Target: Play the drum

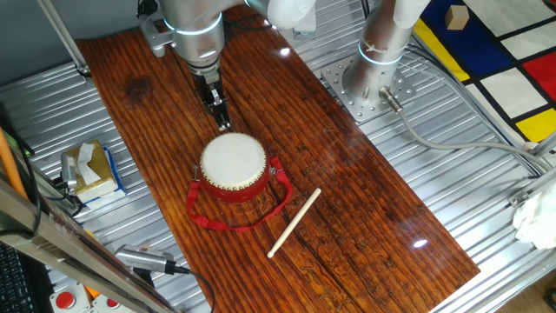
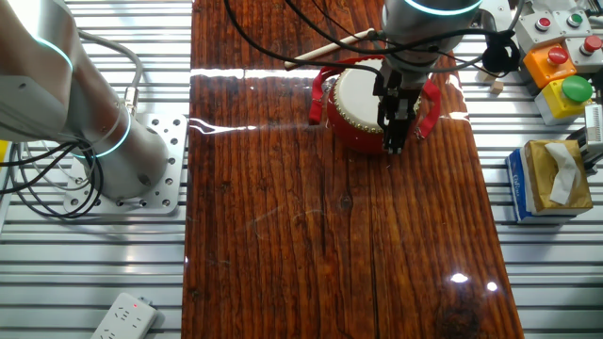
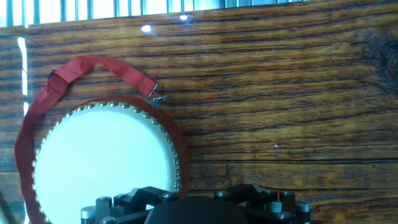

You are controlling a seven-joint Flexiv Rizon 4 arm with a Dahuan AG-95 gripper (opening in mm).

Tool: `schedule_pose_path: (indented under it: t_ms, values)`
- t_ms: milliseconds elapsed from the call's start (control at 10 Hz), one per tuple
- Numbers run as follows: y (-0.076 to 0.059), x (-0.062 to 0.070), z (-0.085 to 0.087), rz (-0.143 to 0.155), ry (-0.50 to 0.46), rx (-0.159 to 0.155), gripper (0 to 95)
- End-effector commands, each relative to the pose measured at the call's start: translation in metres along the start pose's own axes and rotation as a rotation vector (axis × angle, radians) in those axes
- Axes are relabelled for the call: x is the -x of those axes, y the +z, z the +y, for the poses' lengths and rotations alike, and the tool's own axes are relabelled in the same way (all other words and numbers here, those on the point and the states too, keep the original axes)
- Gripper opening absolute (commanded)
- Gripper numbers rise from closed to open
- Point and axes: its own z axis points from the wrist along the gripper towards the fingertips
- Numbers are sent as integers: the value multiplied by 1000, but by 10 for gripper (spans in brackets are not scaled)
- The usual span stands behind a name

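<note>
The fingers (image 1: 223, 120) point down at the wooden tabletop (image 1: 347, 191), tips just beside the rim of the drum (image 1: 233, 165) on its far-from-stick side. They look wide open with nothing between them, though the tips are small and dark in both fixed views, so that is a best read. In the other fixed view the fingers (image 2: 395, 127) hang in front of the drum (image 2: 358, 108), overlapping its red wall; whether the tips touch the drum or tabletop I cannot tell.

The drum stands upright on the tabletop, cream skin up, brass studs ringing the rim. Hand view: drum (image 3: 102, 165) fills the lower left, fingertips themselves not visible, only the dark hand body at the bottom edge.

The red strap (image 1: 239, 222) loops loosely on the tabletop on the side of the drum away from the fingers. A thin pale stick (image 1: 294, 223) lies flat beyond the strap, farther from the fingers than the drum, apart from the drum body.

Off the board: tissue box (image 1: 91, 169) on the metal slats, button box (image 2: 563, 66) near the other fixed view's corner, arm base (image 1: 369, 83) bolted beside the board.
</note>
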Motion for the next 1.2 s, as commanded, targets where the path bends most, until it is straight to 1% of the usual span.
schedule_pose_path:
  t_ms: [100,200,1000,1100,1200]
  values:
    - [0,0,0,-20,-230,51,0]
    - [0,0,0,-18,-231,46,0]
    - [-1,0,0,-14,-229,45,0]
    - [-1,0,0,-13,-229,46,0]
    - [-1,0,0,-14,-225,53,0]
